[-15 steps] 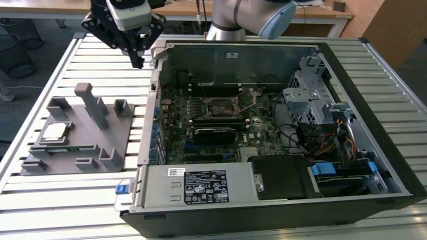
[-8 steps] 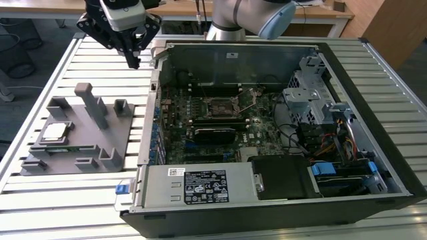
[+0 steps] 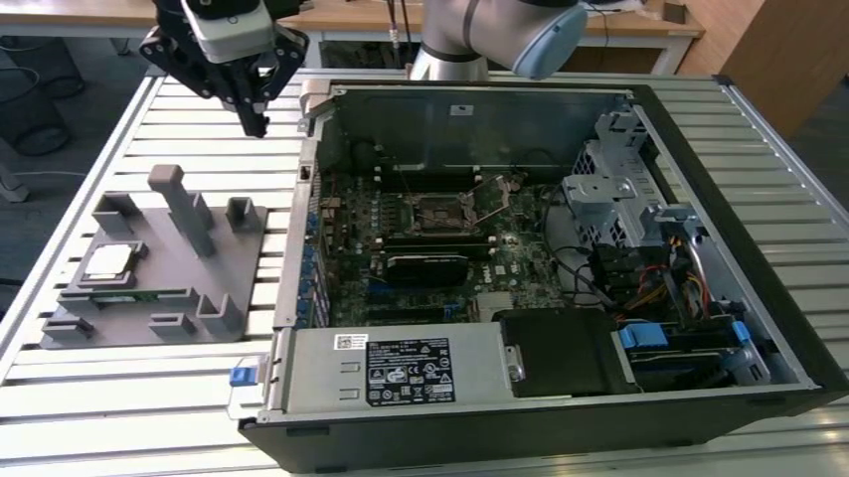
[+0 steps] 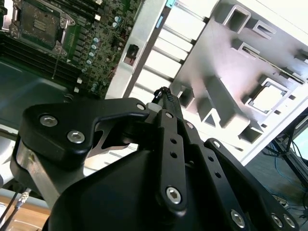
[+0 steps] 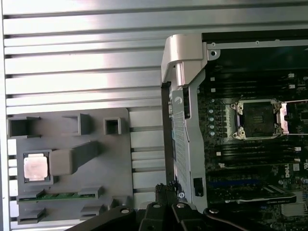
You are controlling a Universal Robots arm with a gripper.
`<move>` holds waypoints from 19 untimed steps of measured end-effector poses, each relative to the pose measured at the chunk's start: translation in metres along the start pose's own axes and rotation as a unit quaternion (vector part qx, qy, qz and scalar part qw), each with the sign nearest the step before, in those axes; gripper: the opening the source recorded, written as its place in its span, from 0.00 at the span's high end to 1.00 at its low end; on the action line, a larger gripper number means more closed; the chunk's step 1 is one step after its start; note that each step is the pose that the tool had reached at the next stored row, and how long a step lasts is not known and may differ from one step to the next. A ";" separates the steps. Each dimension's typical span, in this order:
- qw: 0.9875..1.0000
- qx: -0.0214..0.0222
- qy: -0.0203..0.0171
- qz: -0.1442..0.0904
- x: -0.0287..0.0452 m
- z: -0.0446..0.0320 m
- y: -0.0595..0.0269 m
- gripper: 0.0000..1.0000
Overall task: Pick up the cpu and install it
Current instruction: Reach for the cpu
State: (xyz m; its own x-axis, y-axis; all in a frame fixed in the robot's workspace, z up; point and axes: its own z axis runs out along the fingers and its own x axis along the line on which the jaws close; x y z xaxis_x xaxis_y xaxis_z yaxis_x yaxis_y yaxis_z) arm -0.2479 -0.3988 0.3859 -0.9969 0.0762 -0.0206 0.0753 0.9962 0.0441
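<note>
Holding the fingers (image 4: pixel 166 103) pressed together tip to tip, clamping nothing. Hanging the gripper (image 3: pixel 253 125) point-down in the air above the slatted metal table (image 3: pixel 133 417), touching neither the fixture nor the case. Hovering beyond the far end of a grey moulded fixture (image 5: pixel 115 159), near a corner of the open computer case (image 3: pixel 558 437), as seen in the exterior view.

Looking down, in the first wrist view, on that fixture resting on the table just beside the case's outer wall. Finding the cpu (image 3: pixel 109 261) lying flat in a square recess of the fixture, shiny silver top facing up, on the side away from the case and well apart from the gripper. Not yet touching it, not yet seating it on the board. Spotting a green memory stick (image 5: pixel 57 196) sitting in a narrow slot just beside the cpu, with grey posts and small pockets of the fixture standing around both.

Beyond the fixture, showing the case lying on its side with the panel off and the motherboard (image 3: pixel 524 248) facing up. Picking out the cpu socket (image 5: pixel 258 118) near the middle of the board, a dark square frame with a thin metal lever (image 3: pixel 496 195) beside it. Noticing memory slots (image 5: pixel 250 156) running in dark rows next to the socket.

Farther off, taking in a silver power supply (image 3: pixel 398 370) at the case's near edge in the exterior view, a metal drive cage (image 3: pixel 613 194) with bundled cables (image 3: pixel 650 283) toward the exterior view's right, and the arm (image 3: pixel 458 35) with a pale blue joint cap (image 3: pixel 547 42) rising behind the case.
</note>
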 end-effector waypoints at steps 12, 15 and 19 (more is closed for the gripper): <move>1.000 0.000 0.000 0.000 0.0159 0.0006 -0.0012 0.89; 1.000 0.000 0.000 0.000 0.0196 0.0008 -0.0015 0.89; 1.000 0.000 0.000 0.000 0.0245 0.0010 -0.0019 0.89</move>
State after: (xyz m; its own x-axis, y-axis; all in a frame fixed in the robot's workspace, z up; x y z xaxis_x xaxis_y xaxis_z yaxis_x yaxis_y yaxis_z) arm -0.2725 -0.3987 0.3844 -0.9969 0.0762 -0.0206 0.0752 0.9962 0.0441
